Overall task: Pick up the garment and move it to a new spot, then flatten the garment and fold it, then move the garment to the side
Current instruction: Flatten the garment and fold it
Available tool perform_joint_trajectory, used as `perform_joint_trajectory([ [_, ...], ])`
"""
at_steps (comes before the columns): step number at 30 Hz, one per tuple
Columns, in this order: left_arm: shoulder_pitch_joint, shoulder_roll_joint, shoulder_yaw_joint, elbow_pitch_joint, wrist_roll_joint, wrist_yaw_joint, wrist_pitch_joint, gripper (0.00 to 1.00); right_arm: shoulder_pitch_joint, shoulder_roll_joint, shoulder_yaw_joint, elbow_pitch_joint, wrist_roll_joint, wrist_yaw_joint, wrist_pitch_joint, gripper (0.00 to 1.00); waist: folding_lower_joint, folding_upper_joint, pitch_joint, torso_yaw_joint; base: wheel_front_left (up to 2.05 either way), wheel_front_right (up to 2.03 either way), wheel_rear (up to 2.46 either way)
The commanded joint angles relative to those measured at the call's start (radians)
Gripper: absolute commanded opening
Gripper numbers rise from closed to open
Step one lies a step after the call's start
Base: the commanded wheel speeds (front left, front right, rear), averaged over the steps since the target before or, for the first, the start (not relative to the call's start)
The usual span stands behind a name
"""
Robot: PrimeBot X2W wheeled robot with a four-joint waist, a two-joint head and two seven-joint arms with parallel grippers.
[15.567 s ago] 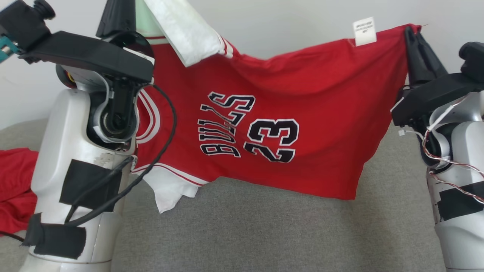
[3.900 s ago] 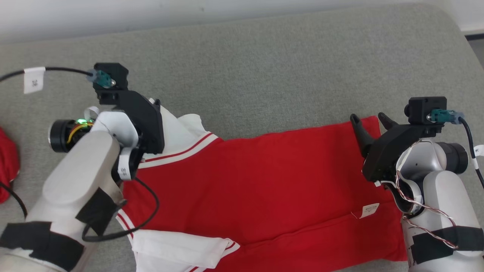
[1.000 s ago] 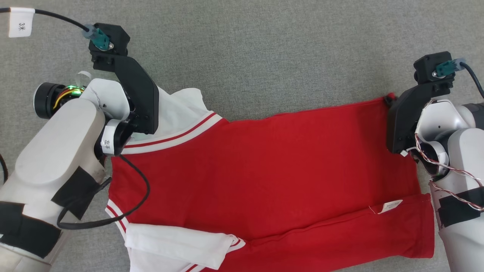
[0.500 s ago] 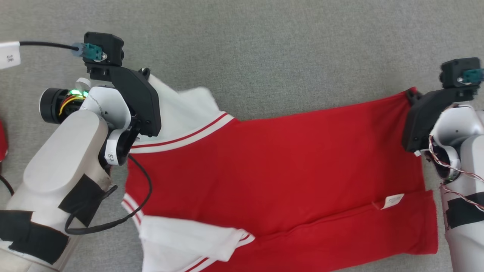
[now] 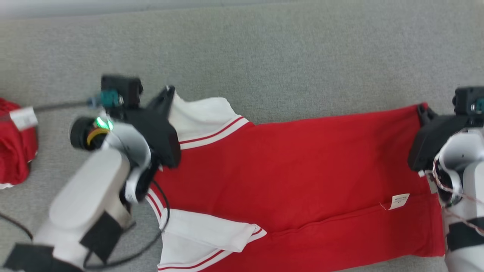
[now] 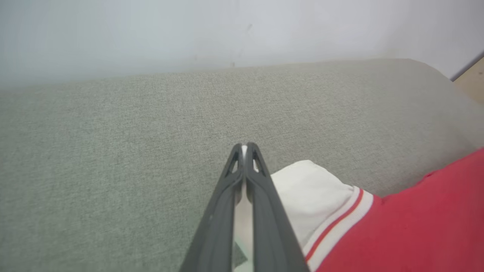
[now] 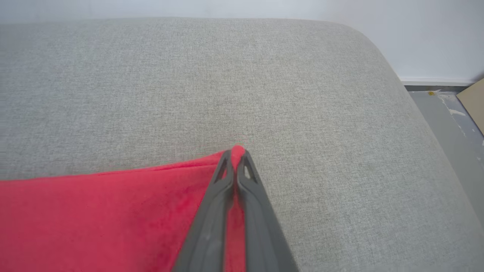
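Presently, red jersey point(image 5: 287, 166) lies spread on grey upholstered surface point(image 5: 264, 49), long axis running arm to arm; left end effector point(image 5: 169, 92) clamped on white sleeve point(image 5: 196, 113); right end effector point(image 5: 423, 109) clamped on far hem corner point(image 7: 211, 164); both equally near.

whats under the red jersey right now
The grey cushion lies under the jersey and shows around its edges. The patch directly beneath the cloth is covered, so I cannot tell whether anything else lies there.
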Motion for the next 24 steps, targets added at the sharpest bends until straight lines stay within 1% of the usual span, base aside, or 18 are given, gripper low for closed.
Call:
perform_joint_trajectory([
  [1,0.054,0.0,0.005,-0.032,-0.011,0.004,-0.026,0.0,0.036,0.011,-0.005,-0.014,0.012,-0.002,-0.016,0.0,0.0001,0.0,-0.03,0.016,0.0,0.0,0.0],
  [2,0.113,0.005,0.009,-0.08,-0.02,0.018,-0.049,0.0,0.071,0.011,-0.015,-0.029,0.021,-0.002,-0.033,0.0,0.0001,0.0,-0.049,0.023,0.0,0.0,0.0],
  [6,0.249,0.027,0.013,-0.223,-0.036,0.066,-0.084,0.0,0.14,0.01,-0.023,-0.047,0.035,-0.002,-0.064,0.0,0.0001,0.0,-0.087,0.032,0.0,0.0,0.0],
  [11,0.443,0.059,0.008,-0.411,-0.065,0.135,-0.087,0.0,0.235,0.01,-0.027,-0.079,0.046,-0.002,-0.08,0.0,0.0001,0.0,-0.131,0.043,0.0,0.0,0.0],
  [12,0.443,0.059,0.008,-0.411,-0.065,0.135,-0.087,0.0,0.235,0.01,-0.027,-0.079,0.046,-0.002,-0.08,0.0,0.0001,0.0,-0.131,0.043,0.0,0.0,0.0],
  [15,0.551,0.067,0.014,-0.492,-0.113,0.169,-0.084,0.0,0.287,0.008,-0.042,-0.099,0.048,-0.002,-0.071,0.0,0.0001,0.0,-0.153,0.052,0.0,0.0,0.0],
  [19,0.657,0.079,0.018,-0.55,-0.151,0.2,-0.082,0.0,0.339,0.008,-0.06,-0.126,0.058,-0.002,-0.053,0.0,0.0001,0.0,-0.177,0.061,0.0,0.0,0.0],
  [24,0.726,0.087,0.017,-0.577,-0.172,0.216,-0.085,0.0,0.384,0.004,-0.077,-0.164,0.065,-0.002,-0.034,0.0,0.0001,0.0,-0.198,0.066,0.0,0.0,0.0],
])
